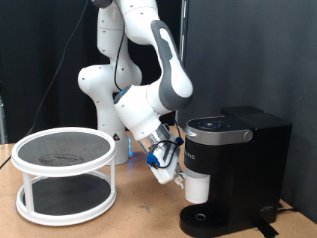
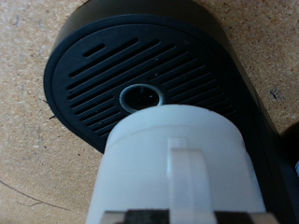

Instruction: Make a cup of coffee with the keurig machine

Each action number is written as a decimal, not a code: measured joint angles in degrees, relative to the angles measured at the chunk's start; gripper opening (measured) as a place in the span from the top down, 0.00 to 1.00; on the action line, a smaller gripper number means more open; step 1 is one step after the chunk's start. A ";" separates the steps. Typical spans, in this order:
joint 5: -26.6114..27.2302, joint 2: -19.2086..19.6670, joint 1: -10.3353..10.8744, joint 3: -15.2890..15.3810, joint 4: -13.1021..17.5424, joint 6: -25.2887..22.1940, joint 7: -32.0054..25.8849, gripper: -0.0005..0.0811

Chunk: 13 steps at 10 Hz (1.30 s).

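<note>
The keurig machine (image 1: pixel 243 159) stands at the exterior view's right, black with a silver-grey top panel and its lid down. My gripper (image 1: pixel 176 171) is shut on the cup (image 1: pixel 198 187), a small white mug. It holds the mug under the brew head, just above the round drip base (image 1: pixel 203 218). In the wrist view the cup (image 2: pixel 177 159) fills the lower middle of the frame, its handle (image 2: pixel 192 177) facing the camera. The black slotted drip base (image 2: pixel 112 79) lies close below it. Only slivers of my fingertips (image 2: pixel 140 217) show at the frame's edge.
A white two-tier round rack (image 1: pixel 64 174) with mesh shelves stands on the wooden table (image 1: pixel 139 213) at the exterior view's left. The robot's base is behind it, in front of a black curtain. A cable runs along the table at the right edge.
</note>
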 joint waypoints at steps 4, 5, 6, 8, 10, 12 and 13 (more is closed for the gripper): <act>2.68 3.69 0.11 1.96 1.98 1.98 -0.18 0.99; 3.01 4.23 0.11 2.10 2.28 2.25 -0.29 0.99; 3.22 4.70 0.11 2.19 2.44 2.37 -0.42 0.99; 3.59 4.79 0.11 2.22 2.46 2.40 -0.80 0.99; 4.83 4.80 0.11 2.41 2.46 2.74 -2.02 0.99; 6.32 4.80 0.11 2.61 2.46 3.05 -3.49 0.84; 6.47 4.80 0.11 2.62 2.46 3.06 -3.66 0.67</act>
